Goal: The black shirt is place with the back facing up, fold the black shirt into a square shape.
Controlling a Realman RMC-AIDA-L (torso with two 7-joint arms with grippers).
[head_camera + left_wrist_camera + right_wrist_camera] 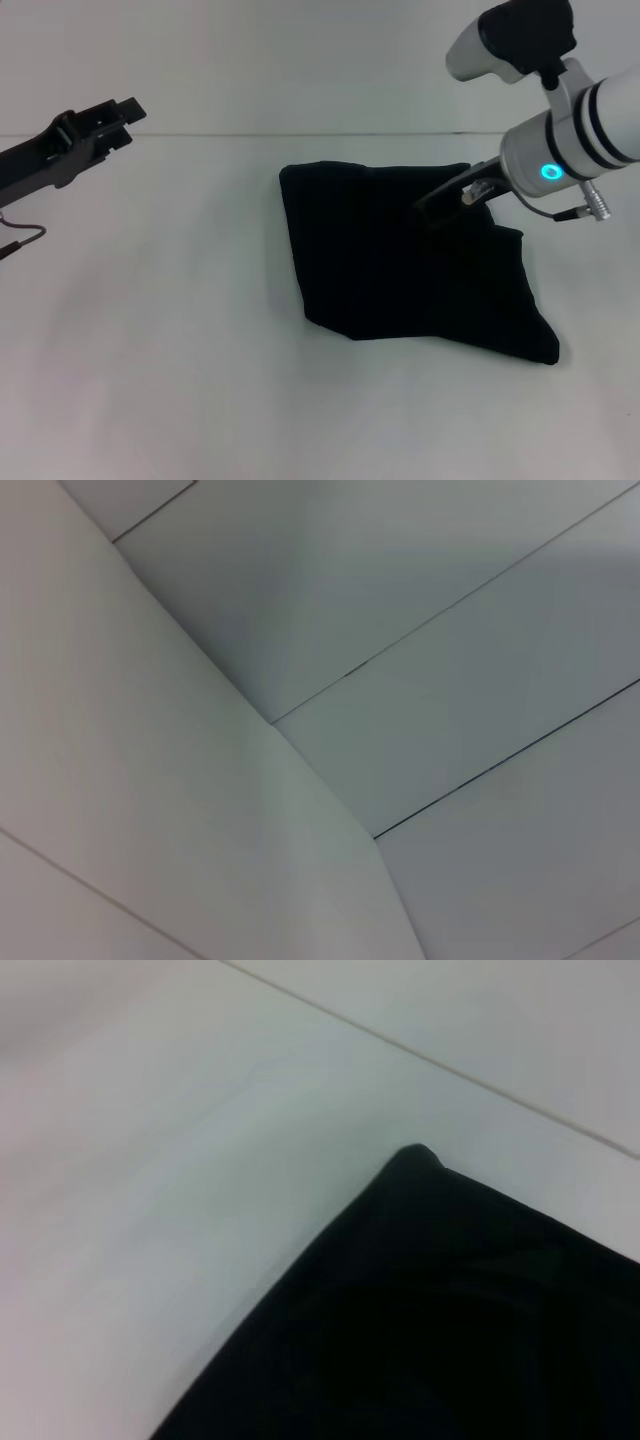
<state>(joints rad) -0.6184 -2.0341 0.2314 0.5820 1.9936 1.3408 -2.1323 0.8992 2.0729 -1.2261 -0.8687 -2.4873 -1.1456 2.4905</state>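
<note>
The black shirt [400,265] lies on the white tabletop [180,380], already folded to a compact, roughly four-sided bundle with one corner trailing on its near right. The right gripper [447,203] is at the shirt's far right edge; whether it touches or pinches cloth cannot be told. To square the shape, align edges over the shirt's centre and release low. The left gripper [112,118], far left of the shirt, hangs raised, fingers slightly parted, holding nothing.

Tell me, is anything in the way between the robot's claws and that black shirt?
Nothing visible. The right gripper is already at the shirt, over its far right part. The left gripper hangs raised off to the left, with only bare table between it and the shirt.
</note>
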